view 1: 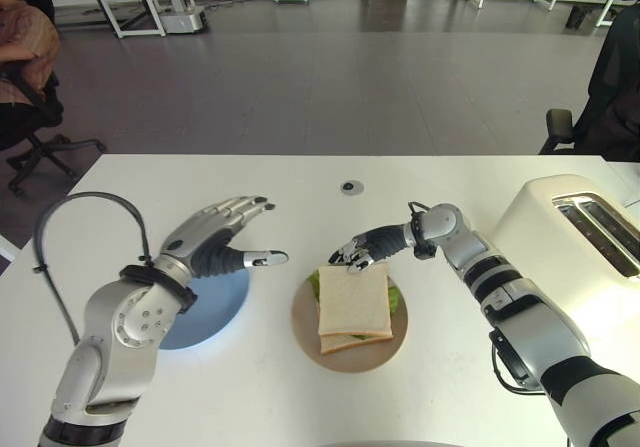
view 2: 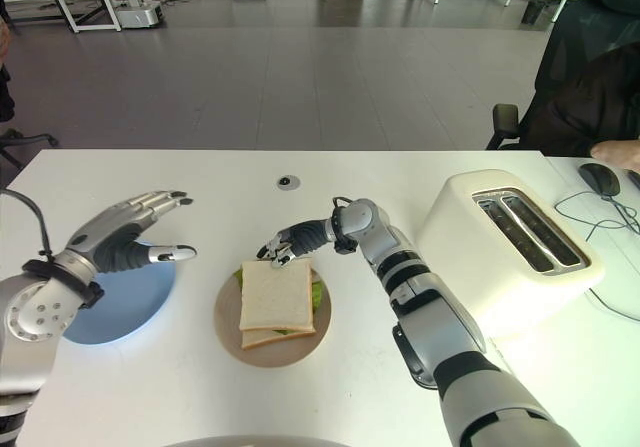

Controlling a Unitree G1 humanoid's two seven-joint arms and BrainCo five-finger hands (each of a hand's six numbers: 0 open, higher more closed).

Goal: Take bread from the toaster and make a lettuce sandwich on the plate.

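Note:
A tan plate in the middle of the white table holds a sandwich: a top slice of white bread, green lettuce showing at its edges, and a bottom slice. My right hand hovers at the far edge of the top slice, fingers curled downward and holding nothing. The cream toaster stands at the right with two slots that look empty. My left hand is open above a blue plate, fingers spread, left of the sandwich.
A small round grey fitting sits in the table behind the plate. A black cable loops at the left. A computer mouse and cables lie at the far right.

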